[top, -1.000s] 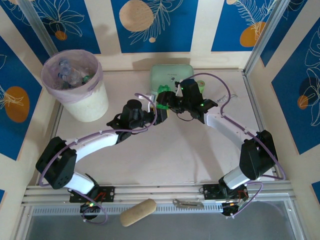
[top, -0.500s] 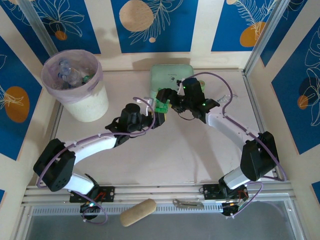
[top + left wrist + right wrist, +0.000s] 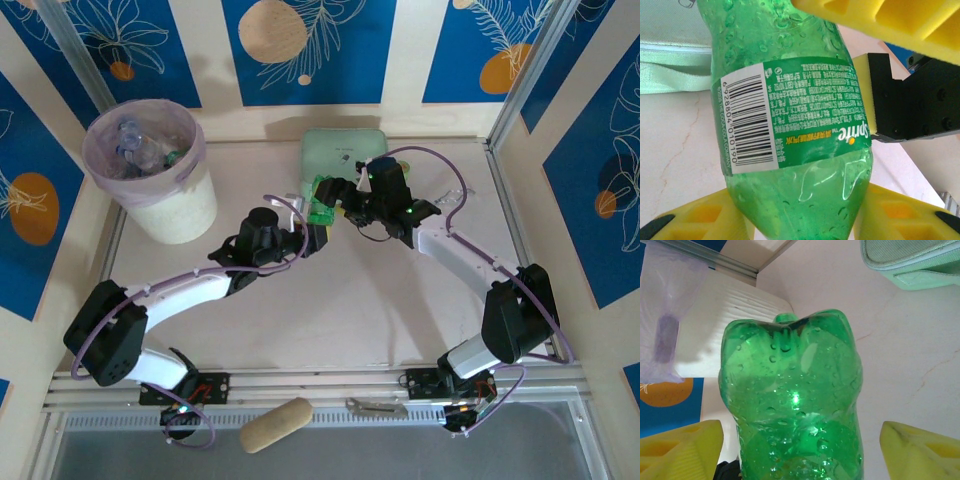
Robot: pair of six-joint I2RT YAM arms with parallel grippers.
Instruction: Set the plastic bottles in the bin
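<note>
A green Sprite bottle (image 3: 322, 203) hangs in the air between both grippers, in front of the mint case. My left gripper (image 3: 314, 228) is shut on the bottle, and both yellow fingers (image 3: 695, 220) press the green plastic (image 3: 795, 115). From the other side, my right gripper (image 3: 340, 197) stands open around the bottle's base (image 3: 792, 390), with a small gap at each finger (image 3: 920, 450). The bin (image 3: 172, 200), cream with a lilac bag, stands far left and holds several bottles (image 3: 140, 150).
The mint-green zip case (image 3: 343, 150) lies at the back, just behind the bottle. A tan oblong object (image 3: 277, 423) and a metal tool (image 3: 375, 407) rest on the front rail. Aluminium rails (image 3: 505, 190) edge the table on the right.
My left gripper has shut a little further on the bottle. My right gripper, which held the bottle, has opened round it.
</note>
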